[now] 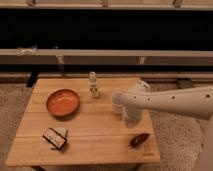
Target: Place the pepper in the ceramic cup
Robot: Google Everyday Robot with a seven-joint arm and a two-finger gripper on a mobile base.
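Jaws just behind pepper [139,139], apart.

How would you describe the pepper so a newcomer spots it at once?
On the wooden table, look to the front right corner, just in front of the gripper over the table's right side. The pepper lies there near the edge: a small slender dark red-brown pod, unlike the flat box at front left or the round orange bowl.
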